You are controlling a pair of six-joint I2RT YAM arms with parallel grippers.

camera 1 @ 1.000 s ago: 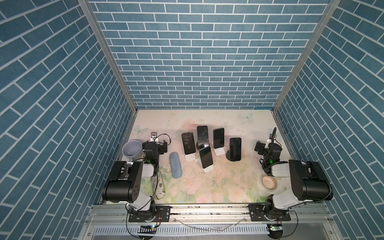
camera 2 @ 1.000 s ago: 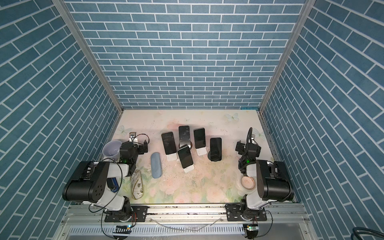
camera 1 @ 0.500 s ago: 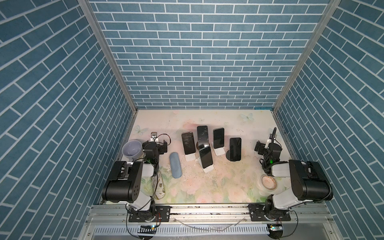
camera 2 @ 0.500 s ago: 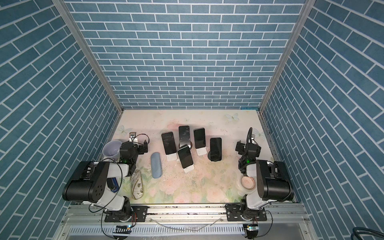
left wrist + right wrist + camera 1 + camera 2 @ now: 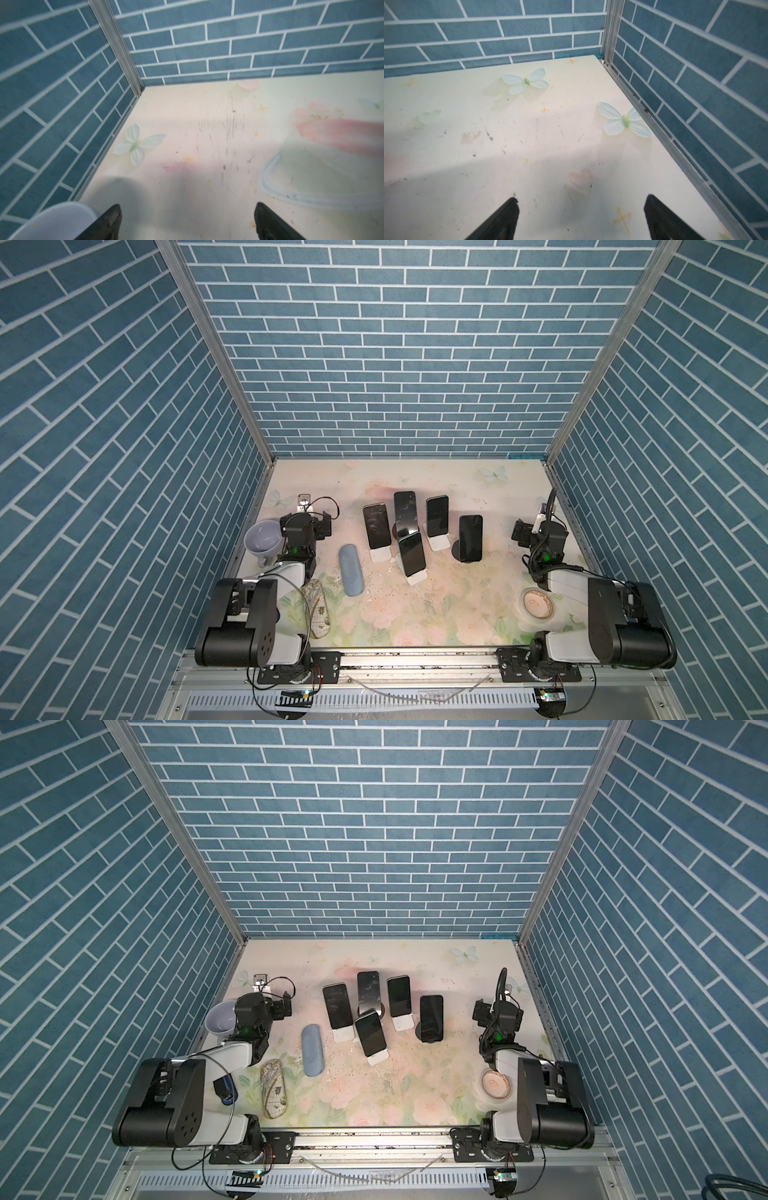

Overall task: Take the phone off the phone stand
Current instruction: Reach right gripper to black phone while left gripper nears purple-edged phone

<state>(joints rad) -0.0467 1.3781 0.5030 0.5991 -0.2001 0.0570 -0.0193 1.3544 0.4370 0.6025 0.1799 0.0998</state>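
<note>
Several dark phones lean on stands mid-table in both top views: one phone [image 5: 377, 526] on a white stand [image 5: 381, 555], another phone [image 5: 411, 553] nearer the front on a white stand [image 5: 416, 577], and a phone [image 5: 471, 536] on a black round stand [image 5: 429, 1038]. My left gripper [image 5: 318, 526] is rising at the left, well apart from them. In the left wrist view the left gripper [image 5: 188, 218] is open over bare table. My right gripper [image 5: 525, 531] is moving at the right. The right wrist view shows the right gripper [image 5: 581, 212] open, with nothing between its fingers. No phone appears in either wrist view.
A lilac mug [image 5: 262, 536] stands beside the left gripper by the left wall. A blue glasses case [image 5: 351, 570] and a patterned case [image 5: 318, 614] lie front left. A tape roll [image 5: 538, 603] lies front right. Blue brick walls enclose three sides.
</note>
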